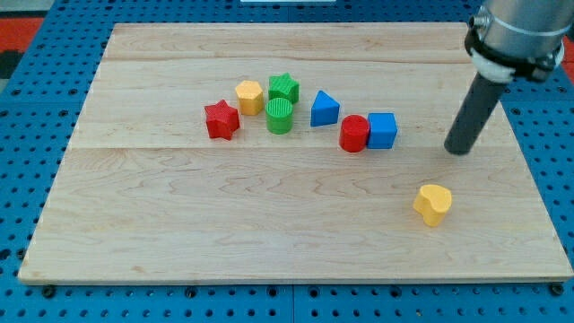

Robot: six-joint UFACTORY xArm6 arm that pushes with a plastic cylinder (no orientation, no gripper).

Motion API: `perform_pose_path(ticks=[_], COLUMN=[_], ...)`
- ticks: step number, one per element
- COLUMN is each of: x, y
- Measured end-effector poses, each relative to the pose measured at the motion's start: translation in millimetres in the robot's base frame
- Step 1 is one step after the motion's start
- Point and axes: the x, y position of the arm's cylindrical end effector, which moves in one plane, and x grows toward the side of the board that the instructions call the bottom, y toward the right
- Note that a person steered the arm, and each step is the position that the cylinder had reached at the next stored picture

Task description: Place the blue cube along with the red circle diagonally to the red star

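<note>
Touching the red circle [354,134], blue cube [382,130] sits left of tool [458,150].

The blue cube [382,130] touched the red circle [354,134]; the tip [459,151] stood right of them, the red star [221,119] far left.

Pale wooden board [269,224] with faint grain; red star [221,119], red circle [353,134], blue cube [382,130], blue triangle [324,109], two green ridged blocks [283,87] [279,116], yellow hexagon block [249,96], yellow heart [433,204], dark rod [473,112]

A pale wooden board [269,233] rests on blue perforated pegboard [36,90].
</note>
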Motion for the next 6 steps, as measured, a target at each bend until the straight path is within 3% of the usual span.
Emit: perform_pose_path(ticks=[1,2,6], x=[-23.3,-15.2,-23.6], y=[-40.9,-85.2,-149.8])
